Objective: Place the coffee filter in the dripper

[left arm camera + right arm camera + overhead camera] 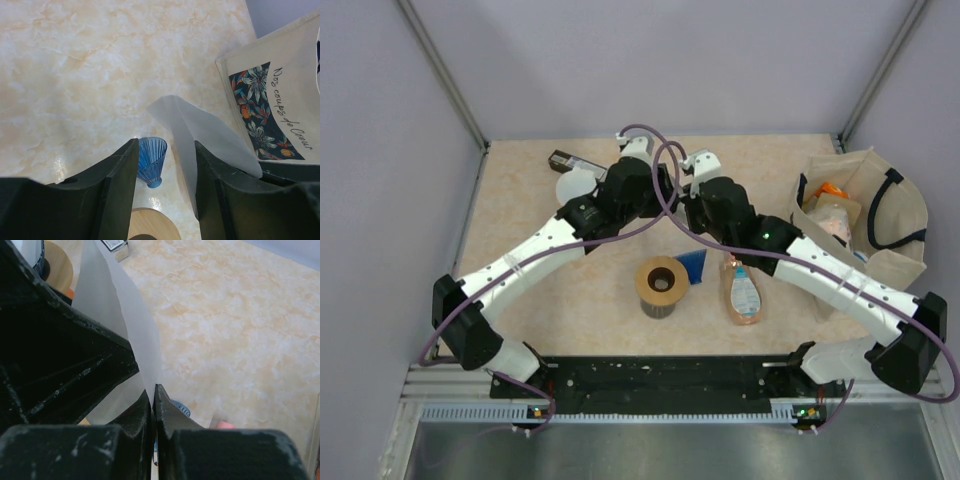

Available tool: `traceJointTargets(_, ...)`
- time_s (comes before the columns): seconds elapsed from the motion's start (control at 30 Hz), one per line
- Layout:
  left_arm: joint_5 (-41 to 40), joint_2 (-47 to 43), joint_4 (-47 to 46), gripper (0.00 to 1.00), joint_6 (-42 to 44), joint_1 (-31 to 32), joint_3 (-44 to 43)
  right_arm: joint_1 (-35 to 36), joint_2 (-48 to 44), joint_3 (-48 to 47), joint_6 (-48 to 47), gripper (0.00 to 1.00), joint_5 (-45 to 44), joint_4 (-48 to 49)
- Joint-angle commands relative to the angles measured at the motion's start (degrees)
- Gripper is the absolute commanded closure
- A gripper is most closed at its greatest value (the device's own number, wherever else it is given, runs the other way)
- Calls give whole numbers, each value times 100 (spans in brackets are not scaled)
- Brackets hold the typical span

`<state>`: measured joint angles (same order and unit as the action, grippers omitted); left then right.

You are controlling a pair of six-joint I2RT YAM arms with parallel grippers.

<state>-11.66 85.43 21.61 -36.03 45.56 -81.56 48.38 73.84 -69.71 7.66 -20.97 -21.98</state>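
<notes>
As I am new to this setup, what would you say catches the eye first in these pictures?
The two arms meet over the middle of the table, where the right gripper is pinched shut on a white coffee filter held in the air. Below it sits the small blue dripper, next to a brown cylinder. A printed tote bag stands at the right edge.

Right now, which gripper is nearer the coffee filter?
Right. The right gripper is shut on the coffee filter; the left gripper stands open around it.
</notes>
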Motion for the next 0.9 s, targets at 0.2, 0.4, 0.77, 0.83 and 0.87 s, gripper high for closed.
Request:
traceJointTargets(0.2,50,44,-201,58,-97,23,-53,75,-441,168,429,100,-144,712)
traceJointTargets(0.4,-275,-17,-25,78,-35,23,-53,75,-423,186,429,100,-433,660)
traceJointTargets(0.77,-416,-140,1073,91,-202,32,-97,75,-318,-42,798,100,-1426,133)
traceJointTargets(0.83,-329,-176,1240,91,-316,41,-62,75,-327,-51,868,100,-1585,115)
traceJointTargets(0.87,-302,-210,1267,92,-369,58,-36,84,-318,-42,886,100,-1638,106)
